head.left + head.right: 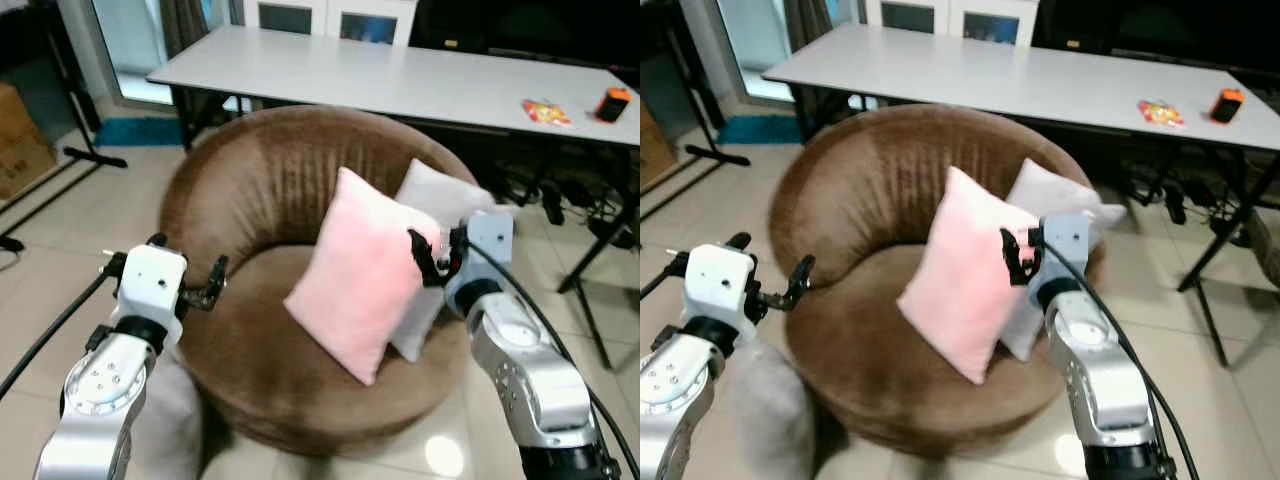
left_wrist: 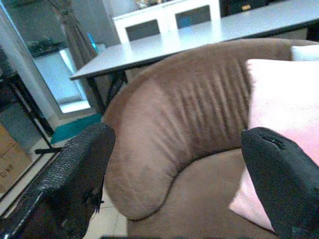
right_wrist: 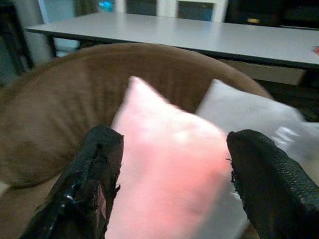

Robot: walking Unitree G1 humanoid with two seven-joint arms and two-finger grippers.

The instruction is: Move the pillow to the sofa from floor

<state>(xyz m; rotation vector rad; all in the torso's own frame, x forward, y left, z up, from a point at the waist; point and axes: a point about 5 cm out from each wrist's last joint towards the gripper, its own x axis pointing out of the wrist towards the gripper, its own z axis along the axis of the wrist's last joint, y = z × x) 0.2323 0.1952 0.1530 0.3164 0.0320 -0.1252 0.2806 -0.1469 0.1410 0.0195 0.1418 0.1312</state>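
Observation:
A pink pillow (image 1: 362, 275) leans upright on the seat of the round brown sofa (image 1: 250, 200), against a white pillow (image 1: 445, 200) behind it. My right gripper (image 1: 432, 252) hovers at the pink pillow's right edge with its fingers (image 3: 99, 169) open and nothing between them. At the sofa's left rim my left gripper (image 1: 195, 285) is open and empty, its black fingers (image 2: 79, 174) spread toward the sofa's back. A grey pillow (image 1: 760, 410) lies on the floor beneath my left arm, partly hidden by it.
A long white table (image 1: 400, 75) stands behind the sofa, carrying an orange object (image 1: 613, 102) and a small packet (image 1: 545, 112). A cardboard box (image 1: 20, 140) and a black stand leg (image 1: 80, 150) are at the left. Tiled floor (image 1: 90, 230) surrounds the sofa.

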